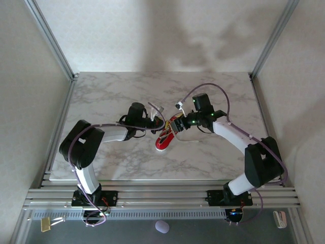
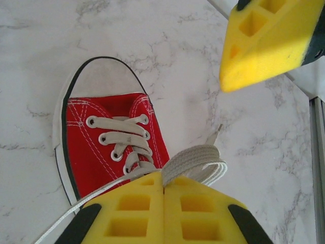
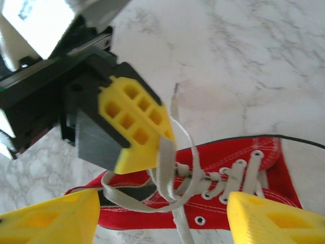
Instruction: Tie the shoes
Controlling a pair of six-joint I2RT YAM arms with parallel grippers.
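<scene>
The small red sneaker lies on the marble table with its white toe pointing away from my left wrist camera. My left gripper is shut on a folded loop of the white lace, held just above the shoe's tongue. From the right wrist, the sneaker runs across the bottom, and the left gripper's yellow fingers pinch the lace above it. My right gripper is open, its jaws straddling the shoe's heel end and the hanging lace strands. Seen from above, both grippers meet over the shoe.
The marble tabletop extends around the shoe on all sides. Aluminium frame posts stand at the back corners. One yellow finger of the right gripper hangs at the upper right of the left wrist view.
</scene>
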